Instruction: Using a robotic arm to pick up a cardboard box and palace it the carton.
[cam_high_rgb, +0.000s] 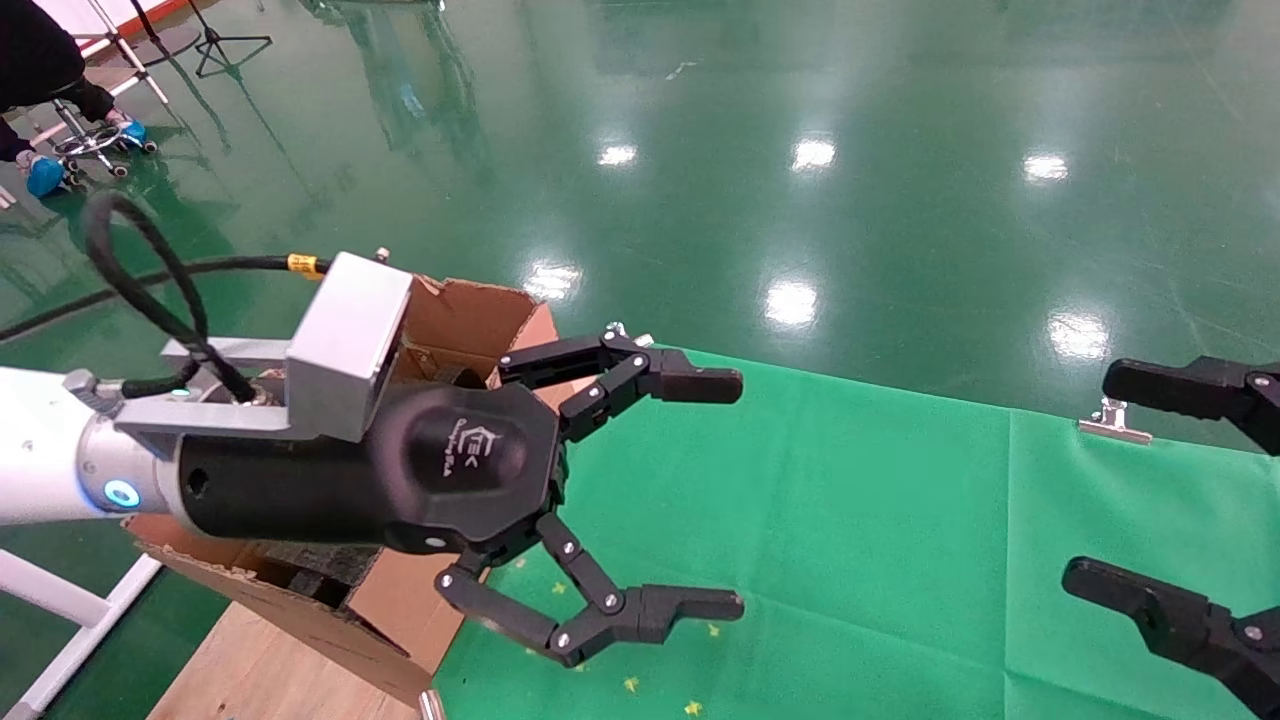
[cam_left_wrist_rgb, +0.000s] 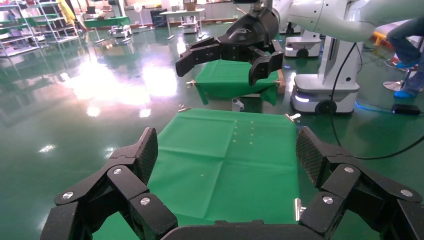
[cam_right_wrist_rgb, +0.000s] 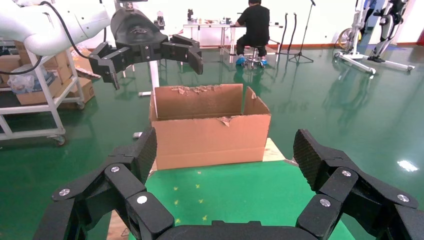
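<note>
While left tool (cam_high_rgb: 725, 495) hangs spread wide and empty beside carton (cam_right_wrist_rgb: 210, 131), that carton appears in head and right wrist views. Right tool (cam_high_rgb: 1150, 490), likewise spread and empty, waits over green-draped tabletop (cam_high_rgb: 900, 560).

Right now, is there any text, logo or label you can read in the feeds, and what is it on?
Left gripper housing: a white logo with a line of small print under it, too small to read.
Yellow tag on the arm's black cable: markings too small to read.
Carton: no print visible.
Green cloth: only small yellow marks, no text.
</note>
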